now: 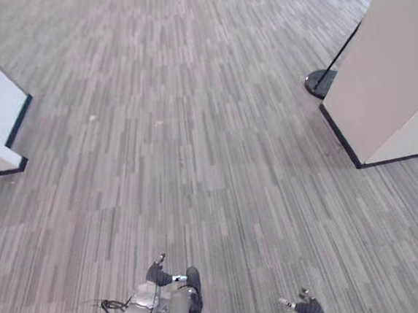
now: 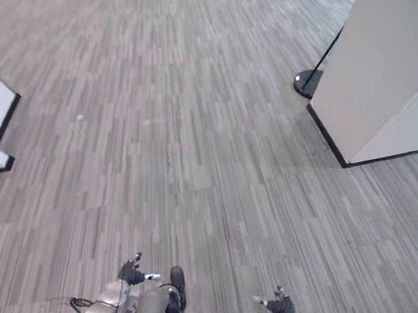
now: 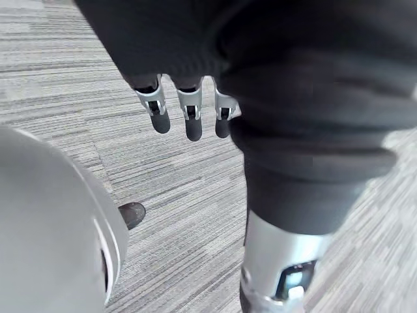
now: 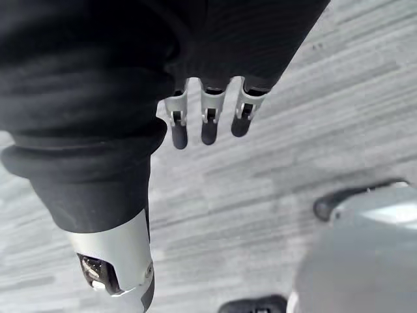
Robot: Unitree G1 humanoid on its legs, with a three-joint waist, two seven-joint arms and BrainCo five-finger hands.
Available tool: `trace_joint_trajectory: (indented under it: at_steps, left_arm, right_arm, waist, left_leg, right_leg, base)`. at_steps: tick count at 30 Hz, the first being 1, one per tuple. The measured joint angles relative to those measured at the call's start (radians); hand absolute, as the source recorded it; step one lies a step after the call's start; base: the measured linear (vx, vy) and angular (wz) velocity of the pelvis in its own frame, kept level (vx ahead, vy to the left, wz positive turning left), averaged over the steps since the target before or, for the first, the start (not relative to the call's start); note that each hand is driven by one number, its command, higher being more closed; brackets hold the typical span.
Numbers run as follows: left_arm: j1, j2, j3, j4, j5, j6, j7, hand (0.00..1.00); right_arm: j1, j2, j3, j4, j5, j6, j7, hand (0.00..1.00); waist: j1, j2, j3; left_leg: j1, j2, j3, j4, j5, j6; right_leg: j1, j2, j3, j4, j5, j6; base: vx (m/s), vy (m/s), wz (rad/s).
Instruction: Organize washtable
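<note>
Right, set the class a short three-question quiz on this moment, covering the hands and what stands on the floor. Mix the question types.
1. True or false: the left hand holds a cloth.
2. Multiple choice: the black stand base sits A) beside the white partition, B) on a shelf, C) on a table.
3. Fill in: the fingers of the right hand hang straight and hold nothing, so it is ____.
Key: 1 false; 2 A; 3 open.

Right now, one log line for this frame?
left hand: open, empty | right hand: open, empty | underfoot: grey carpet | ahead right: white partition, black stand base beside it
</note>
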Motion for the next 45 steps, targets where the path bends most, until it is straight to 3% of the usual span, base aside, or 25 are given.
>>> trace_joint_trajectory:
  at_steps: [2,3,4,5,6,10,11,12,15,17,20,22,23,24,25,27,28,32,36,37,38,40,42,44,45]
  left_arm:
    - [0.010,0.014,-0.001,-0.001,0.000,0.001,0.000,0.00]
    - [0.030,0.033,-0.009,-0.001,0.000,0.001,0.000,0.00]
    - [0.040,0.042,-0.023,-0.001,0.000,0.001,0.000,0.00]
    - [0.050,0.058,-0.044,-0.002,0.000,0.001,-0.001,0.00]
    - [0.050,0.060,-0.063,-0.001,0.000,0.004,0.000,0.00]
    - [0.052,0.055,-0.072,0.000,0.008,0.009,-0.001,0.00]
    - [0.058,0.060,-0.071,-0.001,0.009,0.009,-0.002,0.00]
    - [0.062,0.062,-0.069,0.004,0.009,0.010,-0.004,0.00]
    - [0.090,0.023,-0.067,-0.008,0.009,0.012,-0.023,0.00]
    - [0.071,0.007,0.023,-0.021,0.008,0.023,-0.033,0.00]
    - [0.071,-0.010,0.086,-0.020,0.008,0.023,-0.046,0.00]
    - [0.069,-0.027,0.118,-0.020,0.009,0.021,-0.046,0.00]
    - [0.066,-0.039,0.129,-0.019,0.009,0.021,-0.050,0.00]
    - [0.062,-0.041,0.134,-0.013,0.010,0.022,-0.054,0.00]
    - [0.052,-0.066,0.132,0.006,0.011,0.024,-0.067,0.00]
    - [0.048,-0.086,0.135,-0.002,0.015,0.022,-0.068,0.00]
    - [0.049,-0.091,0.137,-0.001,0.019,0.023,-0.068,0.00]
    - [0.028,-0.091,0.144,-0.002,0.022,0.022,-0.068,0.00]
    - [0.006,-0.087,0.135,-0.005,0.022,0.020,-0.067,0.00]
    - [0.006,-0.085,0.134,-0.005,0.022,0.020,-0.067,0.00]
    - [0.013,-0.086,0.134,-0.007,0.021,0.020,-0.066,0.00]
    - [0.035,-0.083,0.134,-0.023,0.018,0.021,-0.066,0.00]
    - [0.061,-0.072,0.132,-0.046,0.017,0.022,-0.063,0.00]
    - [0.064,-0.065,0.128,-0.059,0.017,0.020,-0.060,0.00]
    - [0.063,-0.063,0.118,-0.060,0.017,0.018,-0.059,0.00]
  right_arm:
    - [0.002,0.015,-0.010,-0.001,-0.001,0.000,0.000,0.00]
    - [0.004,0.021,-0.010,-0.002,0.002,-0.003,0.000,0.00]
    - [0.010,0.024,-0.011,-0.001,0.003,-0.005,0.000,0.00]
    - [0.021,0.029,-0.020,-0.003,0.004,-0.006,-0.002,0.00]
    - [0.016,0.029,-0.019,-0.025,0.004,-0.008,0.000,0.00]
    - [0.026,0.029,-0.049,-0.063,0.012,-0.013,-0.002,0.00]
    - [0.024,0.042,-0.049,-0.067,0.016,-0.011,-0.003,0.00]
    - [0.028,0.059,-0.050,-0.069,0.022,-0.009,-0.002,0.00]
    - [0.075,0.059,-0.084,-0.097,0.046,-0.009,-0.008,0.00]
    - [0.085,0.069,-0.087,-0.126,0.051,-0.009,-0.009,0.00]
    - [0.113,0.079,-0.086,-0.163,0.064,-0.013,-0.013,0.00]
    - [0.122,0.083,-0.087,-0.161,0.070,-0.013,-0.017,0.00]
    - [0.121,0.089,-0.088,-0.152,0.072,-0.014,-0.019,0.00]
    - [0.121,0.092,-0.097,-0.137,0.074,-0.016,-0.019,0.00]
    - [0.120,0.083,-0.133,-0.115,0.074,-0.013,-0.021,0.00]
    - [0.109,0.084,-0.168,-0.091,0.073,-0.010,-0.020,0.00]
    - [0.107,0.084,-0.175,-0.086,0.074,-0.010,-0.020,0.00]
    - [0.092,0.089,-0.181,-0.086,0.082,-0.012,-0.020,0.00]
    - [0.079,0.106,-0.224,-0.085,0.084,-0.014,-0.022,0.00]
    - [0.078,0.108,-0.242,-0.085,0.085,-0.014,-0.023,0.00]
    - [0.079,0.110,-0.243,-0.085,0.088,-0.013,-0.024,0.00]
    - [0.081,0.106,-0.241,-0.085,0.090,-0.013,-0.025,0.00]
    - [0.079,0.104,-0.242,-0.085,0.089,-0.013,-0.030,0.00]
    - [0.075,0.101,-0.243,-0.085,0.088,-0.013,-0.045,0.00]
    - [0.069,0.093,-0.242,-0.084,0.088,-0.013,-0.046,0.00]
  waist:
    - [0.008,-0.004,-0.002]
    - [0.015,-0.008,-0.024]
    - [0.015,-0.010,-0.039]
    - [0.005,-0.002,-0.059]
    - [-0.004,-0.022,-0.053]
    - [-0.021,-0.013,-0.037]
    - [-0.029,-0.049,-0.022]
    - [-0.038,-0.059,-0.018]
    - [-0.068,-0.029,-0.018]
    - [-0.036,-0.057,0.016]
    - [-0.039,-0.052,0.040]
    - [-0.034,-0.056,0.036]
    - [-0.037,-0.071,0.032]
    - [-0.040,-0.073,0.030]
    - [-0.044,-0.033,0.025]
    - [-0.041,-0.031,0.026]
    - [-0.045,-0.013,0.017]
    - [-0.069,-0.006,0.009]
    - [-0.082,0.000,0.002]
    - [-0.091,0.001,0.000]
    - [-0.088,0.001,-0.002]
    - [-0.082,0.002,-0.002]
    - [-0.074,0.007,-0.002]
    - [-0.046,0.003,-0.002]
    - [-0.039,0.002,-0.001]
  left_leg:
    - [0.019,-0.008,0.011,0.068,-0.025,0.030]
    - [0.056,-0.026,0.003,0.078,-0.062,0.021]
    - [0.081,-0.033,-0.010,0.056,-0.080,0.022]
    - [0.137,-0.052,-0.044,0.003,-0.115,0.027]
    - [0.178,-0.085,-0.069,-0.023,-0.129,0.037]
    - [0.248,-0.119,-0.126,-0.023,-0.133,0.042]
    - [0.278,-0.148,-0.142,-0.026,-0.141,0.034]
    - [0.301,-0.166,-0.157,-0.037,-0.157,0.019]
    - [0.389,-0.142,-0.219,-0.150,-0.186,-0.003]
    - [0.434,-0.121,-0.227,-0.158,-0.228,0.006]
    - [0.503,-0.076,-0.231,-0.088,-0.326,-0.022]
    - [0.550,-0.066,-0.238,-0.084,-0.373,-0.040]
    - [0.573,-0.079,-0.255,-0.085,-0.400,-0.056]
    - [0.590,-0.073,-0.271,-0.089,-0.412,-0.066]
    - [0.605,-0.051,-0.289,-0.108,-0.396,-0.083]
    - [0.624,-0.043,-0.293,-0.132,-0.344,-0.101]
    - [0.636,-0.026,-0.299,-0.144,-0.318,-0.126]
    - [0.623,0.039,-0.314,-0.131,-0.270,-0.177]
    - [0.578,0.051,-0.346,-0.099,-0.227,-0.193]
    - [0.522,0.048,-0.358,0.005,-0.229,-0.208]
    - [0.438,0.048,-0.360,0.179,-0.227,-0.271]
    - [0.304,0.074,-0.335,0.466,-0.189,-0.334]
    - [0.232,0.135,-0.210,0.649,-0.203,-0.307]
    - [0.187,0.173,-0.050,0.659,-0.262,-0.205]
    - [0.171,0.169,-0.027,0.630,-0.270,-0.193]
  right_leg:
    - [-0.007,0.016,0.002,0.107,0.076,-0.017]
    - [-0.035,0.033,-0.029,0.226,0.177,-0.055]
    - [-0.059,0.035,-0.047,0.287,0.219,-0.062]
    - [-0.107,0.049,-0.071,0.423,0.327,-0.045]
    - [-0.178,0.045,-0.044,0.602,0.309,-0.037]
    - [-0.301,0.008,0.043,0.758,0.308,0.010]
    - [-0.311,-0.035,0.056,0.653,0.419,0.002]
    - [-0.301,-0.047,0.042,0.669,0.450,0.022]
    - [-0.297,-0.002,-0.027,0.696,0.683,0.065]
    - [-0.410,0.072,-0.031,0.875,0.207,0.013]
    - [-0.450,0.102,-0.139,0.639,0.038,0.005]
    - [-0.447,0.080,-0.183,0.404,0.041,-0.002]
    - [-0.439,0.043,-0.198,0.234,0.084,-0.001]
    - [-0.428,0.031,-0.235,0.238,0.121,-0.053]
    - [-0.412,0.041,-0.272,0.246,0.085,-0.066]
    - [-0.407,0.034,-0.295,0.283,0.041,-0.105]
    - [-0.388,0.037,-0.322,0.279,0.025,-0.123]
    - [-0.313,0.061,-0.399,0.198,0.020,-0.130]
    - [-0.275,0.059,-0.419,0.122,0.016,-0.138]
    - [-0.247,0.053,-0.433,0.077,0.017,-0.139]
    - [-0.212,0.049,-0.441,0.039,0.020,-0.136]
    - [-0.156,0.052,-0.450,-0.004,0.022,-0.139]
    - [-0.078,0.053,-0.450,-0.046,0.025,-0.163]
    - [-0.005,0.024,-0.427,-0.083,0.031,-0.163]
    - [0.003,0.013,-0.417,-0.089,0.031,-0.162]
  base:
    - [0.42,0.322,0.21]
    - [0.31,0.272,0.41]
    - [0.35,0.238,0.75]
    - [0.37,0.148,0.87]
    - [0.42,0.156,0.79]
    - [0.20,0.019,0.57]
    - [0.19,-0.034,0.74]
    - [0.20,-0.051,0.73]
    - [0.22,-0.066,0.79]
    - [0.22,-0.153,0.06]
    - [0.20,-0.163,0.09]
    - [0.32,-0.123,0.17]
    - [0.43,-0.160,0.34]
    - [0.40,-0.172,0.56]
    - [0.33,-0.148,0.51]
    - [0.38,-0.211,0.46]
    - [0.34,-0.222,0.41]
    - [0.26,-0.198,0.47]
    - [0.12,-0.081,0.47]
    - [0.07,-0.054,0.52]
    - [0.09,-0.070,0.48]
    - [0.13,-0.041,0.19]
    - [0.13,0.028,-0.03]
    - [0.12,0.077,-0.27]
    - [0.14,0.123,-0.41]
